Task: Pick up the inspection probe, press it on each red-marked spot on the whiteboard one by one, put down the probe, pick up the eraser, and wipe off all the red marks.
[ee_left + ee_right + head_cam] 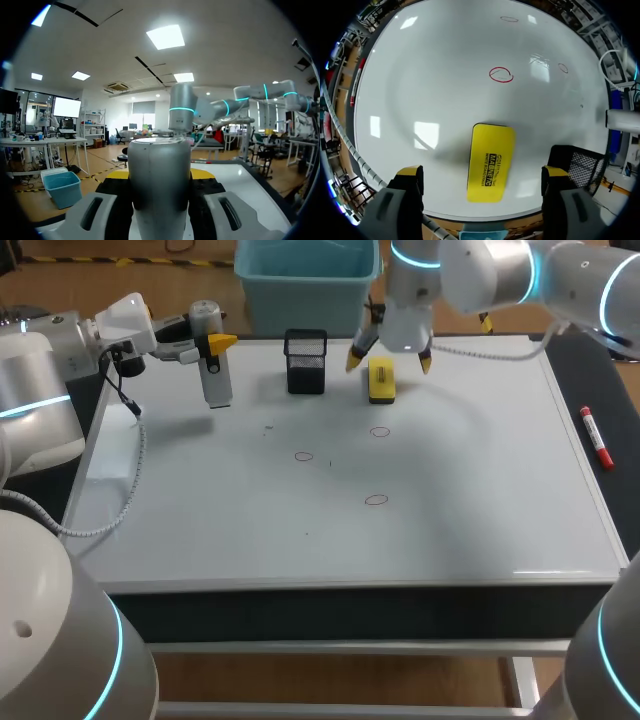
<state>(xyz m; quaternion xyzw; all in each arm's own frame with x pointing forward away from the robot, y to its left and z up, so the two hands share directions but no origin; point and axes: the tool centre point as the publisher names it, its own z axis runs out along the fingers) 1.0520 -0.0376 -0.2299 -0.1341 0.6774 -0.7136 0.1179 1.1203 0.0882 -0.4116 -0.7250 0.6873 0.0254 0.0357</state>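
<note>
Inspection probe (159,185) is hanging clamped in the left jaws above the far left corner of the whiteboard (480,490) while the right jaws are hovering wide open over the eraser (381,379), apparently needing to descend and close before wiping the red marks (376,500)

Yellow eraser (490,162), black print on its top (too small to read surely)

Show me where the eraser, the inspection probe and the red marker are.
eraser (381,379), head view, middle of its yellow top.
inspection probe (216,385), head view, lower part of its grey body.
red marker (597,438), head view, middle of its barrel.
</note>
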